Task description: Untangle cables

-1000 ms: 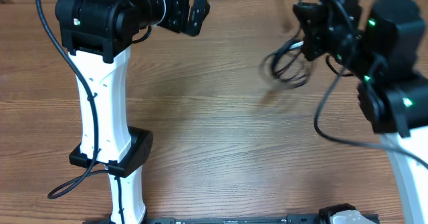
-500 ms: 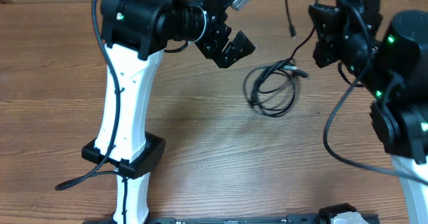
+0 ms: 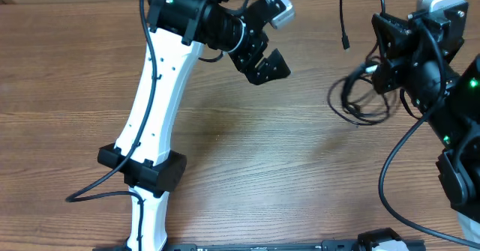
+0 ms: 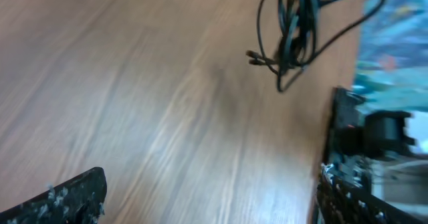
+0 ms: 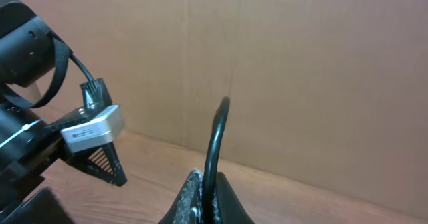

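Note:
The cables [image 3: 360,103] are a tangled bunch of thin black loops hanging from my right gripper [image 3: 377,70] at the right of the table. One loose strand arcs up and left to a small plug end [image 3: 346,43]. In the right wrist view the right gripper [image 5: 208,196] is shut on a black cable strand [image 5: 215,144] that rises between its fingers. My left gripper [image 3: 266,58] stands open to the left of the bunch, with nothing in it. The left wrist view shows its fingertips [image 4: 63,198] wide apart and the cables [image 4: 294,37] farther ahead, above the wood.
The wooden table [image 3: 247,168] stretches below both arms. The left arm's white link [image 3: 154,109] crosses the left half, trailing a thick black base cable [image 3: 90,195]. A cardboard wall [image 5: 301,63] stands behind the table. The right arm's black body [image 3: 450,94] fills the right edge.
My left arm has swung right with its gripper open, closer to the cables. My right gripper has carried the cable bunch to the right, still shut on it.

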`<action>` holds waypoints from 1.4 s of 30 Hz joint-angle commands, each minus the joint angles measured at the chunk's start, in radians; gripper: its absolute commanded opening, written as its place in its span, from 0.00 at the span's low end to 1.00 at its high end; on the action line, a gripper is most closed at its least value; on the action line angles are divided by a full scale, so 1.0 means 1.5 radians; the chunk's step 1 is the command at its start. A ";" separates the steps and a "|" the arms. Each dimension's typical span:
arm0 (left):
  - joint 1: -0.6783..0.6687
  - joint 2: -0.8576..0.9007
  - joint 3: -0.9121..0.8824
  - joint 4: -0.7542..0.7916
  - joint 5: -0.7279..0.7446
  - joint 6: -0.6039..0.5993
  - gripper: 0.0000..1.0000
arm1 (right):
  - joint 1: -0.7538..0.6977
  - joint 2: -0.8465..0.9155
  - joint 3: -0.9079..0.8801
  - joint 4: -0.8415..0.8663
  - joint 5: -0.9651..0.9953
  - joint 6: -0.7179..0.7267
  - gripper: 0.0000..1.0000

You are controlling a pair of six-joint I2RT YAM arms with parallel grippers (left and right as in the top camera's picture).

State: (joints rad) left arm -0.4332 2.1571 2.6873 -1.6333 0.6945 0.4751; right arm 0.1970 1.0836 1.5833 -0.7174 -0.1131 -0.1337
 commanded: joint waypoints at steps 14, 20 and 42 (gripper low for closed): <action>-0.060 -0.012 -0.149 0.106 0.089 0.070 0.98 | -0.002 -0.008 0.010 0.002 0.008 0.004 0.04; -0.066 -0.012 -0.199 0.133 0.090 0.070 0.04 | -0.002 -0.012 0.010 0.002 0.008 0.004 0.04; -0.067 -0.014 -0.222 0.160 0.088 0.042 0.70 | -0.002 -0.014 0.010 -0.007 0.018 0.002 0.16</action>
State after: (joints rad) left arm -0.5301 2.1571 2.3581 -1.3949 0.8124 0.5465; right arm 0.1970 1.0790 1.5833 -0.7338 -0.0963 -0.1303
